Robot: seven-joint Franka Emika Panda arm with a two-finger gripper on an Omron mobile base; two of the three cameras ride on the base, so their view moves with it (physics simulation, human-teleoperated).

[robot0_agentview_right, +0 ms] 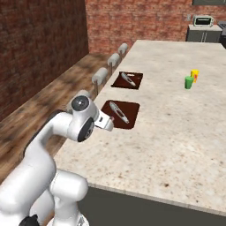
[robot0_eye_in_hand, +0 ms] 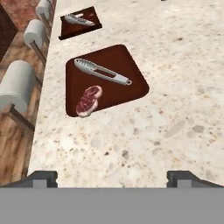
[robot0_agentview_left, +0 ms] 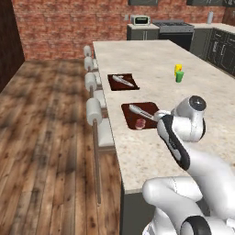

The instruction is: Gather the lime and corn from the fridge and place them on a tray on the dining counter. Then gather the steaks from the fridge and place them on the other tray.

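Observation:
One steak (robot0_eye_in_hand: 89, 100), a small reddish-pink slab, lies in the near left corner of the closer dark brown tray (robot0_eye_in_hand: 124, 94) on the dining counter (robot0_eye_in_hand: 175, 109). The steak (robot0_agentview_left: 140, 123) rests beside silver tongs (robot0_eye_in_hand: 101, 71). My gripper (robot0_eye_in_hand: 113, 178) hangs open and empty over the bare counter just short of that tray. Seen from the base, the gripper (robot0_agentview_left: 156, 115) is at the tray's (robot0_agentview_left: 128, 118) near edge. From the right, the gripper (robot0_agentview_right: 107, 122) covers the tray's (robot0_agentview_right: 133, 110) near corner. The lime, corn and fridge are out of view.
A second brown tray (robot0_agentview_left: 117, 85) with tongs (robot0_agentview_left: 124, 81) sits farther along the counter. A green cup (robot0_agentview_left: 179, 76) and a yellow one (robot0_agentview_left: 178, 69) stand mid-counter. White-cushioned stools (robot0_agentview_left: 94, 110) line the left edge. The counter's front edge is close below me.

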